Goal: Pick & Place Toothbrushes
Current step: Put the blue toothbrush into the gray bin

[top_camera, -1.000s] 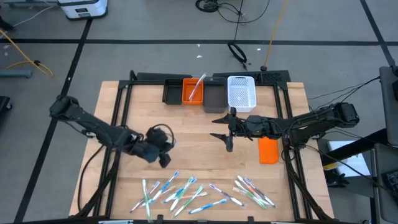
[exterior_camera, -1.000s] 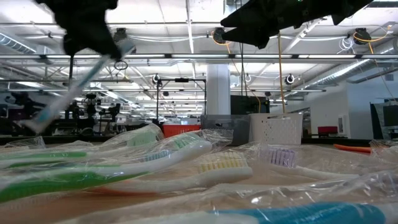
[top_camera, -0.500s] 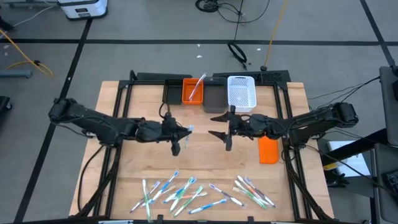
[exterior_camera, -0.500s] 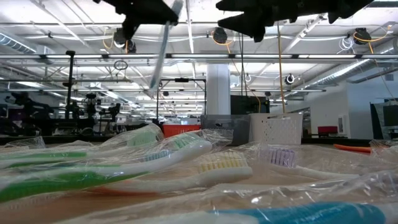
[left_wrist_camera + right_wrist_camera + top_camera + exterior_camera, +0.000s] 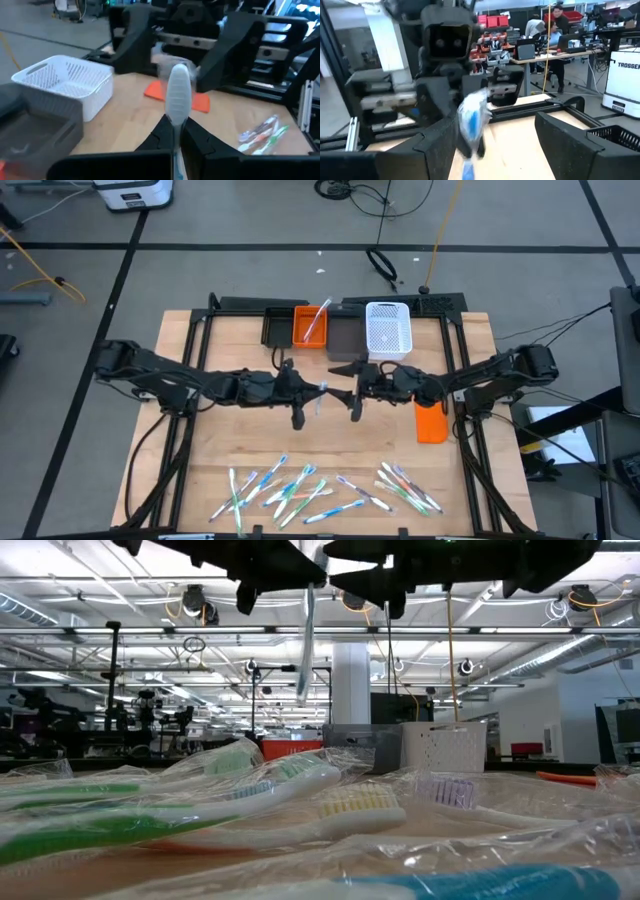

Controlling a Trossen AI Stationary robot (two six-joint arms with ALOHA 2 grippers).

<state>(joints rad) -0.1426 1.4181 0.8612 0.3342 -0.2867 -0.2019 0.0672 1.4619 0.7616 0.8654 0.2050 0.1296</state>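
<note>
Overhead, two dark arms meet at centre frame above a wooden table [image 5: 230, 440]. The left gripper [image 5: 308, 392] is clamped on a wrapped toothbrush [image 5: 319, 393], held up facing the right gripper [image 5: 352, 390], whose fingers are spread wide. Loose toothbrushes [image 5: 290, 485] lie scattered along the lower edge. At upper centre sit a black bin [image 5: 277, 326], an orange bin [image 5: 309, 326] seemingly holding one brush, a grey bin [image 5: 344, 338] and a white basket [image 5: 388, 330]. An orange block [image 5: 431, 421] lies right of centre. Grey floor surrounds the table.

One wrapped toothbrush [image 5: 318, 391] is held aloft (upright); the other toothbrushes [image 5: 300, 488] lie scattered.
</note>
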